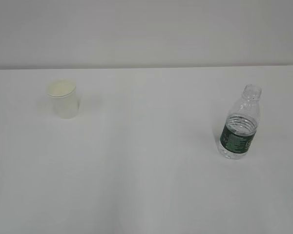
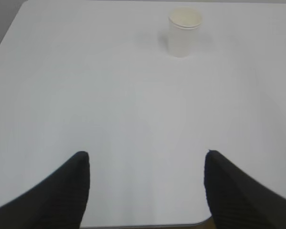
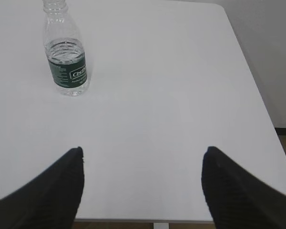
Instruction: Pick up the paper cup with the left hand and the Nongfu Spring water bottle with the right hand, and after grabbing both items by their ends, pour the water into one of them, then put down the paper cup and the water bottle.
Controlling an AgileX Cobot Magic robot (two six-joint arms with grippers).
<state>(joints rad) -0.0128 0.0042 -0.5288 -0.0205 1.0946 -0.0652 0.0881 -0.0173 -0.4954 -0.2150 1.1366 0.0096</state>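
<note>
While both grippers, left (image 2: 145,164) and right (image 3: 143,160), sit wide and empty, cup (image 2: 185,31) and bottle (image 3: 66,52) stand ahead ungrasped; nothing done.

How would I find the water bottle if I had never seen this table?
Look at the big white table and go to its right side, far from the white paper cup on the left. The bottle stands upright there, alone. It is see-through, has a dark green label, no cap, and some water inside.
</note>
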